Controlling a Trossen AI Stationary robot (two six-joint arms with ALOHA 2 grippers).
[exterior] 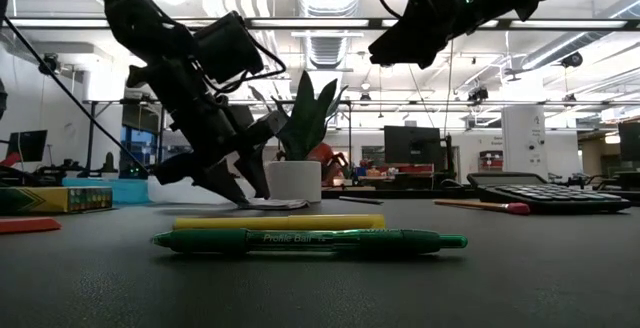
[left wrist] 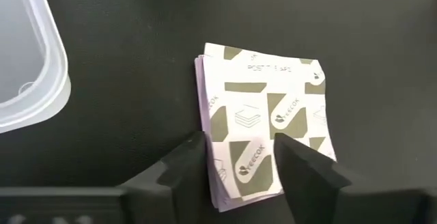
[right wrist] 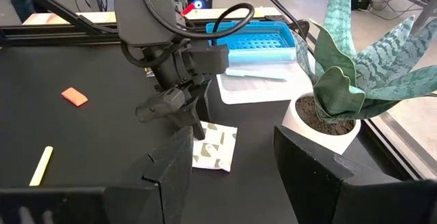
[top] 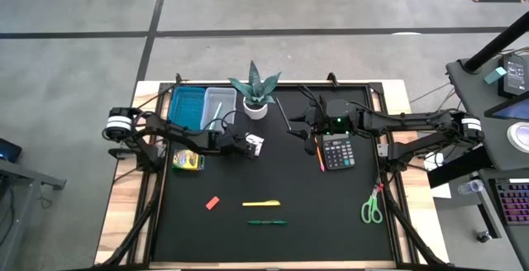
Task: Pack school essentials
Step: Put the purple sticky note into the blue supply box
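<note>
My left gripper is down at the black mat, its two fingers set apart on either side of the white patterned packet; the packet lies flat on the mat between them, and I cannot tell whether the fingers press its edges or only stand beside it; it is not lifted. From the right wrist view the same gripper tilts down onto the packet, with the clear tray and the blue tray just behind it. My right gripper hangs above the mat with its fingers wide and nothing between them; seen from above it sits over bare mat, behind and left of the calculator, near the potted plant.

The rest of the school things lie spread on the mat: the crayon box at the left edge near my left arm; the red eraser toward the front left; the yellow marker and the green pen side by side near the front middle; the orange pencil just beside the calculator; the green-handled scissors at the front right.
</note>
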